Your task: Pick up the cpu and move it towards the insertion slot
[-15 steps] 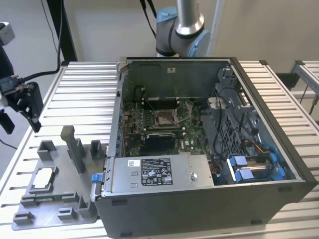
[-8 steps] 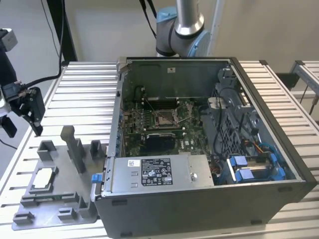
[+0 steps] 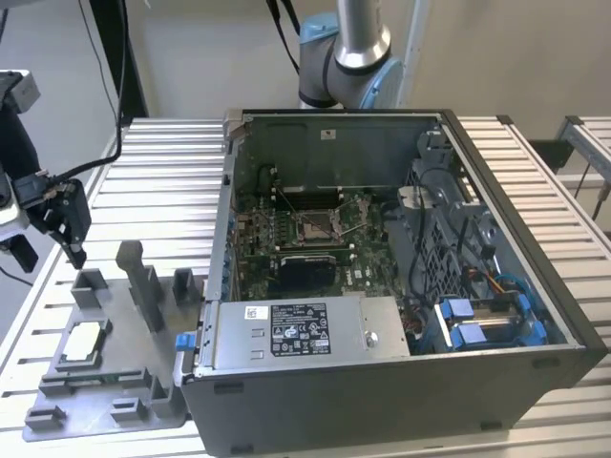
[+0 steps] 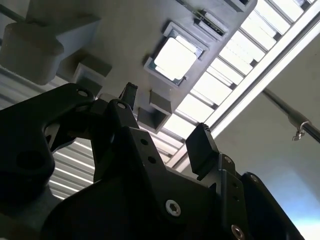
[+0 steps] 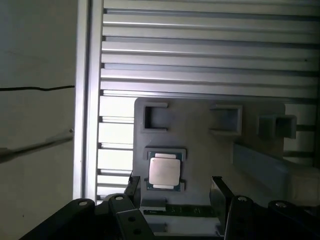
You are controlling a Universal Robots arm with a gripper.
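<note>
- Gripper (image 3: 72, 243): hangs over the exterior view's left end of the tray (image 3: 124, 358), jaws spread apart with nothing between them. It is clear of everything below.
- Cpu (image 5: 164, 170): lies flat in its framed recess on the tray, untouched. In both wrist views it sits ahead of the open fingers, roughly between their lines. The plate is thin and set low, so a descent slightly off centre would probably land a fingertip on the recess frame. A shallow grip on the edges could let it tilt or slip.
- Upright blocks (image 3: 143, 281): stand on the tray just beside the cpu, towards the case. A low sideways carry risks knocking them.
- Computer case (image 3: 382, 382): its near wall rises between the tray and the board, so a low carry would likely strike the rim.
- Socket (image 3: 315, 227): open on the green circuit board (image 3: 368, 272), well apart from the cpu. A tilted or dropped plate could bend its pins.
</note>
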